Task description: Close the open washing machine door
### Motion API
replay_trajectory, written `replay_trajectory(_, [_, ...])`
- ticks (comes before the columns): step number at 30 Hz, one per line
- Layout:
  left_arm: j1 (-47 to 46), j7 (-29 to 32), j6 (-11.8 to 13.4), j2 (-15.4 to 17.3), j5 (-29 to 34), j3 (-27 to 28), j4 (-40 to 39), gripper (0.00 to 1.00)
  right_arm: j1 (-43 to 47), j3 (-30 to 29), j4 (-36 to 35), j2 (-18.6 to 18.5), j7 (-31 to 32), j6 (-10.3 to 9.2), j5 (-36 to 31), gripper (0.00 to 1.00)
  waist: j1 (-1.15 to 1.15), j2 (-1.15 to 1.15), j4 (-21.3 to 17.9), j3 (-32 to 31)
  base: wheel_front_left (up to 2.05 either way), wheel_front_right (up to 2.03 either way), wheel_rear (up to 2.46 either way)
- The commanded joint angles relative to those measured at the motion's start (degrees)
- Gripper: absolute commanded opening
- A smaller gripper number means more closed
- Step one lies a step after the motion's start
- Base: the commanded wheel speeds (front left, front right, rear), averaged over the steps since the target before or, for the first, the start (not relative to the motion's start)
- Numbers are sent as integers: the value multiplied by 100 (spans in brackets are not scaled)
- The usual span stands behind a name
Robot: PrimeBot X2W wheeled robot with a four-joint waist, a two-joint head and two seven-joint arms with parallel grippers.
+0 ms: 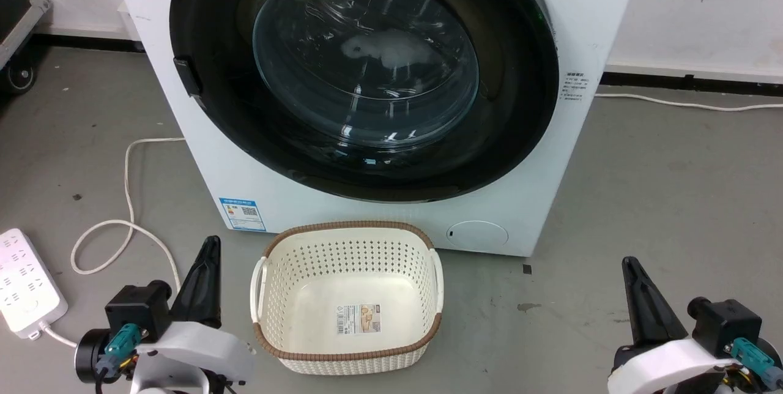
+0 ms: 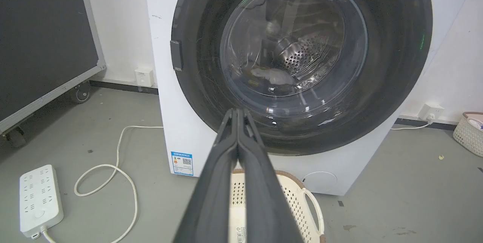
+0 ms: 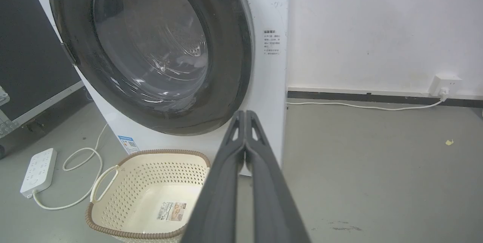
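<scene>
The washing machine door (image 1: 367, 70), a wide glossy black rim around a bulging clear glass bowl, lies flat against the white machine front (image 1: 587, 27). It also faces me in the left wrist view (image 2: 298, 54) and at a slant in the right wrist view (image 3: 151, 50). A pale cloth shows through the glass. My left gripper (image 1: 210, 244) (image 2: 237, 111) is shut and holds nothing, low at the left, well short of the door. My right gripper (image 1: 629, 262) (image 3: 245, 113) is shut and holds nothing, low at the right, also away from the machine.
A cream perforated laundry basket (image 1: 269, 271) with a brown woven rim stands on the grey floor before the machine, between my arms. A white power strip (image 1: 27, 281) and its looping cable (image 1: 125, 198) lie at the left. A wheeled black case (image 2: 41, 46) stands farther left.
</scene>
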Motion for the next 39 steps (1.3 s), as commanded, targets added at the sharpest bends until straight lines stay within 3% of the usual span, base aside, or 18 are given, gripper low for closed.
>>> replay_trajectory(1, [59, 25, 38, -21, 62, 10, -33, 0, 26, 12, -55, -3, 20, -1, -39, 0, 0, 0, 3, 0, 0, 0, 0])
replay_trajectory(39, [175, 263, 118, -239, 603, 45, -196, 0, 61, 100, -353, -7, 376, -2, -317, 0, 0, 0, 120, -11, 0, 0, 0])
